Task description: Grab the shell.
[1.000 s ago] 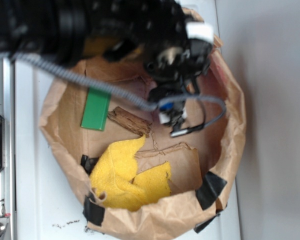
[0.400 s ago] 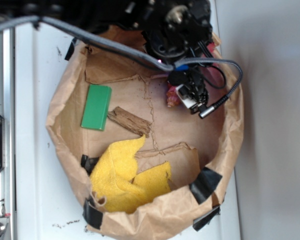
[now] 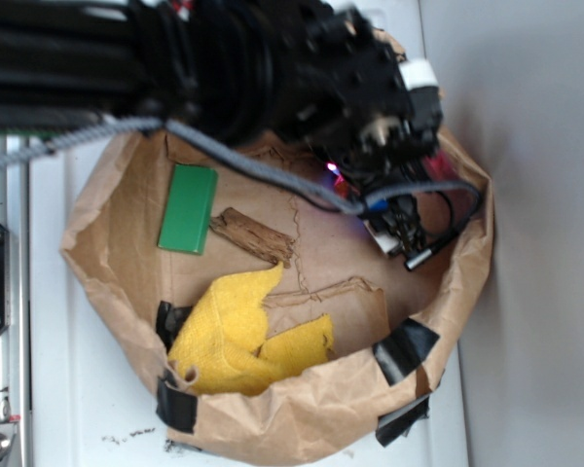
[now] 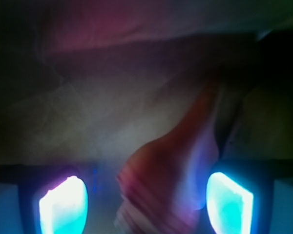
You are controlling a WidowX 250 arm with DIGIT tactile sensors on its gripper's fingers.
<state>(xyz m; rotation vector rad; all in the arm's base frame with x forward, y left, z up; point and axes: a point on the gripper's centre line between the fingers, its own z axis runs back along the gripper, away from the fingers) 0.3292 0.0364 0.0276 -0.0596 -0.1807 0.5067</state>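
The shell (image 4: 171, 180) lies on the floor of the crumpled paper bag (image 3: 448, 321), between the two glowing fingertips (image 4: 63, 204) of the gripper (image 4: 146, 202), tail pointing away. The jaws stand apart, the right pad near the shell; contact is unclear. The arm reaches down into the bag's right side.

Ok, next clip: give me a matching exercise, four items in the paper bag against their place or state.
Items:
1. flat green rectangular block
2. crumpled yellow cloth
3. brown wood chunk
4. orange-tan spiral shell

Places:
A. between the glowing pads of the pincer
B. at the bag's upper left
C. bunched at the bottom edge
D. just right of the green block

Pairs: 1-B, 2-C, 3-D, 4-A
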